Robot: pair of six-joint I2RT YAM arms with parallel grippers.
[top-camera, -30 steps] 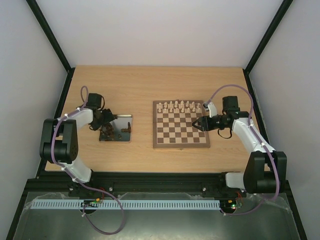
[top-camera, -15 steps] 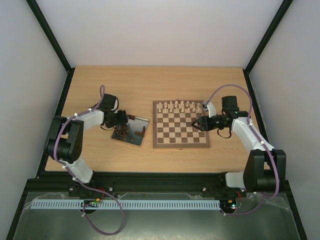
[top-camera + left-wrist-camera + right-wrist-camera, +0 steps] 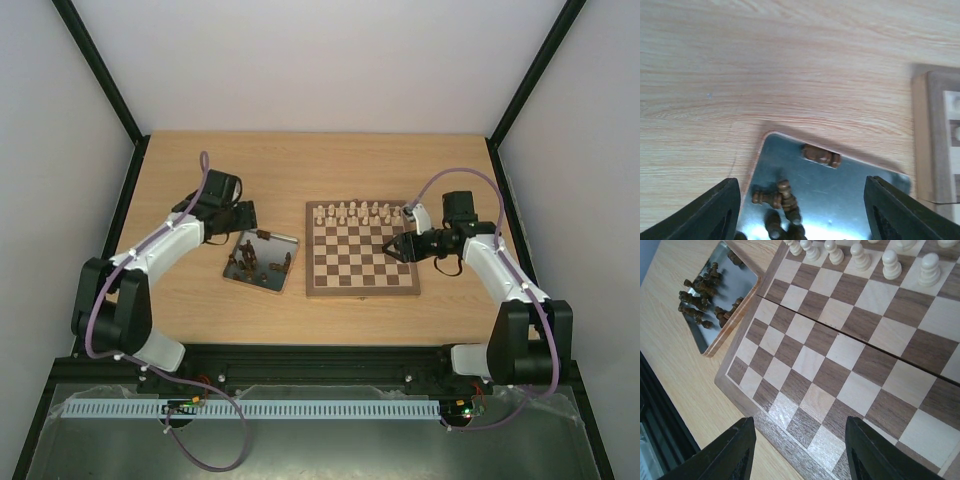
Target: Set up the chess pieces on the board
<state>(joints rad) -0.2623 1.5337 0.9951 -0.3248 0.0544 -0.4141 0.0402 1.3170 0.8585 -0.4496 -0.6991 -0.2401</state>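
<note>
Noting the small shiny metal tray (image 3: 281,246) slid right across the pale wooden table (image 3: 200,160) over the last second. Seeing it now lying skewed just beside the left border of the square wooden chessboard with dark brown and tan checks (image 3: 360,277); being unable to tell whether touching. Noting too the left gripper (image 3: 801,181) drawn up and back from the tray to its far rim, fingers standing wide apart with nothing between them. Finding the right gripper (image 3: 800,420) unmoved, hanging over the right part of the board, fingers likewise spread and empty.

Judging this as bringing the supply nearer to the board, with placing not yet begun.

Counting 1 board, 1 tray, 2 grippers. Counting 0 of the small dark brown wooden chess pieces (image 3: 255,263) on the squares, all lying toppled in the tray, too tangled for a firm count, with 1 resting alone by the far rim in the left wrist view. Seeing the cream-coloured light pieces (image 3: 360,212) standing in 2 rows along the far edge, too small for counting.
</note>
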